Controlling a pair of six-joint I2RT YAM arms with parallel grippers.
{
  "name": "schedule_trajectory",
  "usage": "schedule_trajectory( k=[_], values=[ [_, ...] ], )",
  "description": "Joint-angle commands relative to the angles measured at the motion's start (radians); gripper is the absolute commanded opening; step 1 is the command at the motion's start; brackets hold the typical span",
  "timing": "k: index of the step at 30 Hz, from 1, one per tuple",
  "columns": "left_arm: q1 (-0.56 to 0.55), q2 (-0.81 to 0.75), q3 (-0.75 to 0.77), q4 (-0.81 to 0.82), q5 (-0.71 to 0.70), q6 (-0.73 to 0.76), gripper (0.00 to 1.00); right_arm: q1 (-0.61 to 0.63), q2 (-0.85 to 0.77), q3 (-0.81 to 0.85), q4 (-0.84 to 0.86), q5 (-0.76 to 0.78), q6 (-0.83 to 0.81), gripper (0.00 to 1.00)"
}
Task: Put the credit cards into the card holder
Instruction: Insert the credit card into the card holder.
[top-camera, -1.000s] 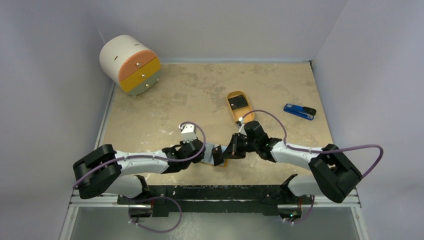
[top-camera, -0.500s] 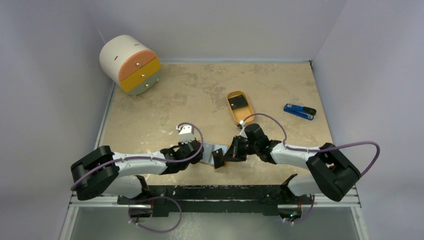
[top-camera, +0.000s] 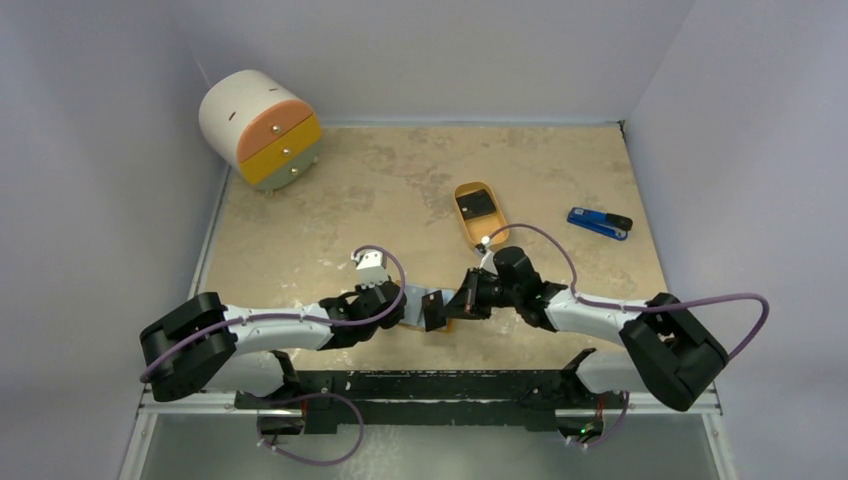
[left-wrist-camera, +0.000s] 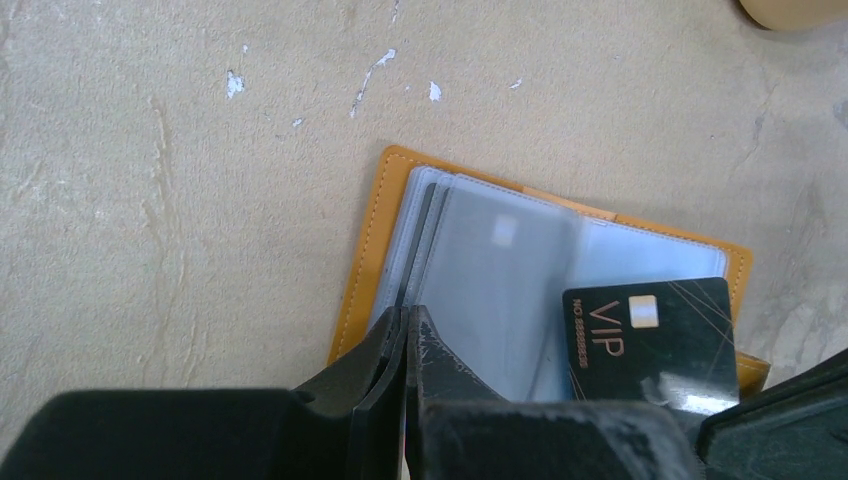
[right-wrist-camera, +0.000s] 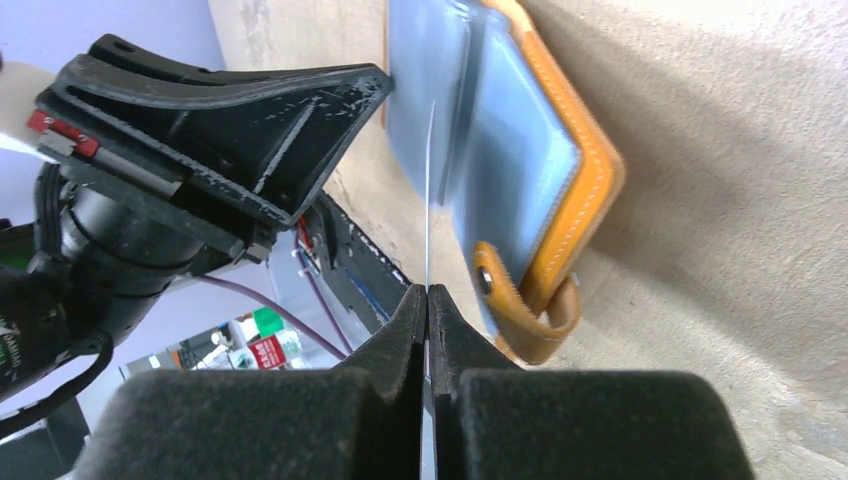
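The card holder (top-camera: 447, 323) lies open near the table's front, orange outside (left-wrist-camera: 362, 250), with pale blue-grey plastic sleeves inside (right-wrist-camera: 540, 170). My left gripper (left-wrist-camera: 410, 316) is shut on the edge of one of its sleeves, at its left side (top-camera: 402, 305). My right gripper (right-wrist-camera: 427, 292) is shut on a black credit card (left-wrist-camera: 650, 340) marked VIP, held edge-on over the open sleeves (right-wrist-camera: 430, 180). In the top view this card (top-camera: 433, 310) stands between the two grippers, with the right gripper (top-camera: 455, 302) to its right. A second dark card (top-camera: 478, 206) lies in the orange oval tray.
The orange oval tray (top-camera: 490, 232) sits behind the right arm. A blue-and-black gadget (top-camera: 599, 222) lies at the right. A white round drawer unit (top-camera: 262, 127) with orange, yellow and green fronts stands at the back left. The holder's snap tab (right-wrist-camera: 520, 310) curls up near my right fingers.
My right gripper still holds the black card in about the same place over the open holder. The left gripper stays shut on the sleeve, shifted slightly.
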Motion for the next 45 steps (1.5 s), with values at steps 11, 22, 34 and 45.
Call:
schedule_trajectory(
  k=[11, 22, 34, 45],
  values=[
    [0.004, 0.004, -0.019, -0.077, 0.008, -0.006, 0.0, 0.004, 0.001, -0.026, 0.023, 0.012, 0.006, 0.0],
    [0.004, 0.006, -0.015, -0.072, 0.007, -0.006, 0.0, 0.004, -0.022, -0.034, 0.007, -0.007, -0.019, 0.0],
    [0.004, 0.002, -0.018, -0.077, 0.007, -0.007, 0.0, 0.005, -0.004, 0.0, 0.028, -0.014, -0.025, 0.0],
    [0.004, 0.005, -0.014, -0.075, 0.008, -0.007, 0.0, 0.004, 0.003, 0.006, 0.04, -0.019, -0.028, 0.0]
  ],
)
